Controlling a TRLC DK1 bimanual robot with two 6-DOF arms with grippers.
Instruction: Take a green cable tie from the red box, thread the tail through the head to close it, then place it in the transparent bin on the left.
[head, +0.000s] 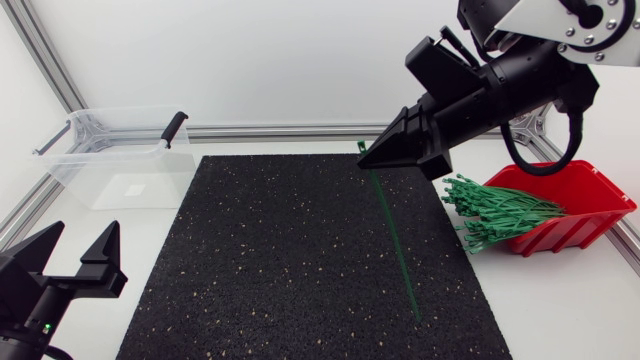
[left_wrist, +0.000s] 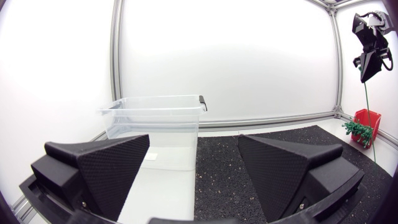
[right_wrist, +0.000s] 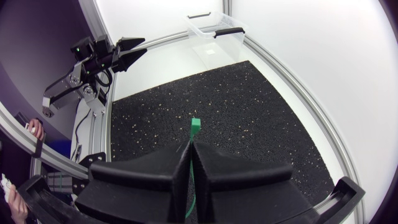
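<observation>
The right pincer (head: 378, 157), raised over the black speckled mat (head: 280, 270), pinches a thin green plastic cable tie (head: 393, 235) just below its head. Its long axis hangs vertical, tail downward. The left pincer (head: 80, 245), spread and empty, sits low and well apart.

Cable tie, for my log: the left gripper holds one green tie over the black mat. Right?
No: the right gripper holds the green tie over the black mat, as the head view shows; the left gripper is open and empty.
</observation>
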